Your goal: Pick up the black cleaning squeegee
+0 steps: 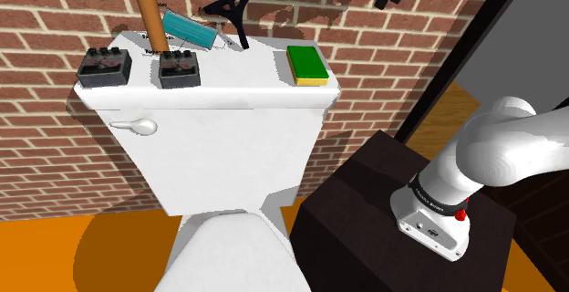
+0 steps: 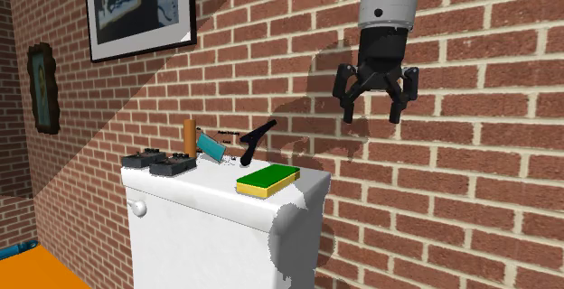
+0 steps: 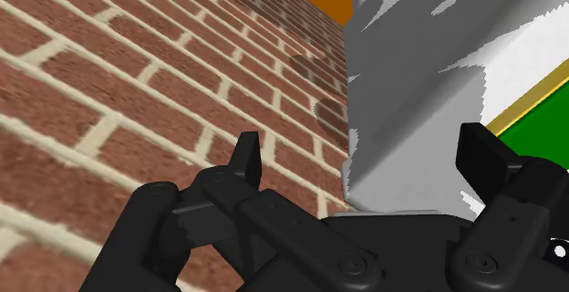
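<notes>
Spread wide and holding nothing, the jaws hang high beside the brick wall, well apart from the black squeegee. It stands at the back of the toilet tank lid, its long axis near upright: handle end down on the lid, blade up against the wall. A green sponge lies on the lid, nearer the jaws.

The white Franka arm with dark joints climbs from its base collar at about four o'clock in the shoulder view, with its bulky elbow toward three o'clock. In the second exterior view the all-black two-finger gripper hangs at about one o'clock, pointing straight down beneath the pale wrist, its fingers spread wide apart.
</notes>
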You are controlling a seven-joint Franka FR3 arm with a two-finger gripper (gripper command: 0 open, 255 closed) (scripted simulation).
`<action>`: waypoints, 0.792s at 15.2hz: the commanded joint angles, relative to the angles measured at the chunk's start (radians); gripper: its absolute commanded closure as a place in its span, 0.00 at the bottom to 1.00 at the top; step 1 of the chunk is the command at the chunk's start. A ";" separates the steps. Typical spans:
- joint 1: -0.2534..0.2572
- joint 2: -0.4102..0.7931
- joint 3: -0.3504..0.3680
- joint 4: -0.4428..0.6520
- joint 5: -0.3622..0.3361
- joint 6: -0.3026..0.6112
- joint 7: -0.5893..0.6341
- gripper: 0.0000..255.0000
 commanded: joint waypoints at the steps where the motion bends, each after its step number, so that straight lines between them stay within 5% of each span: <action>1: 0.000 0.000 0.000 0.000 0.000 0.000 0.000 0.00; 12: -0.010 0.260 0.253 0.114 0.024 0.185 0.362 0.00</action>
